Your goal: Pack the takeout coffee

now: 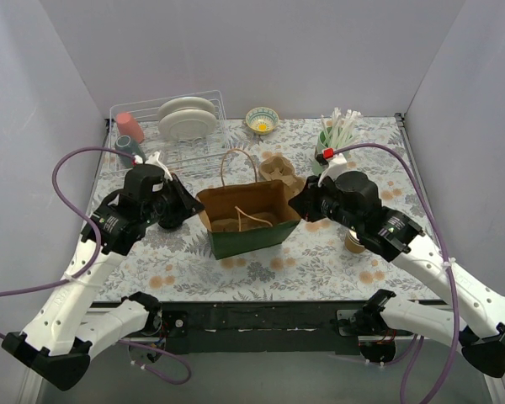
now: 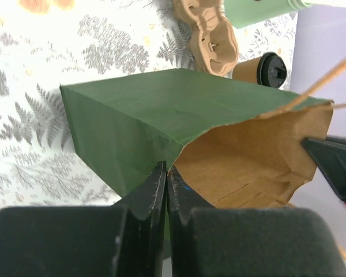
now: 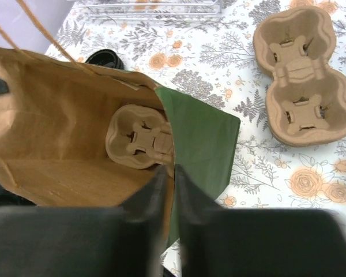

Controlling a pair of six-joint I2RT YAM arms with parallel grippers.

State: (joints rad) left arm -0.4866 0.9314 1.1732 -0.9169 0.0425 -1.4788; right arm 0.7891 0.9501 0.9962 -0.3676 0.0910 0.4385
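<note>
Takeout coffee: kraft paper, plastic lid. Bag: matt paper. Carrier: rough pulp.

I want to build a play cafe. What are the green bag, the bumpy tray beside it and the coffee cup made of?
The green bag looks like paper: matte green outside, plain brown inside, creased. The cup carrier is probably moulded cardboard pulp, tan and rough-looking. The takeout coffee seems a brown kraft paper cup; its lid is smooth black, likely plastic.

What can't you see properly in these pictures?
Top view: the coffee is mostly under the right arm.
Right wrist view: the carrier in the bag is partly behind the bag's rim.
Left wrist view: the left gripper hides part of the bag's inside.
</note>
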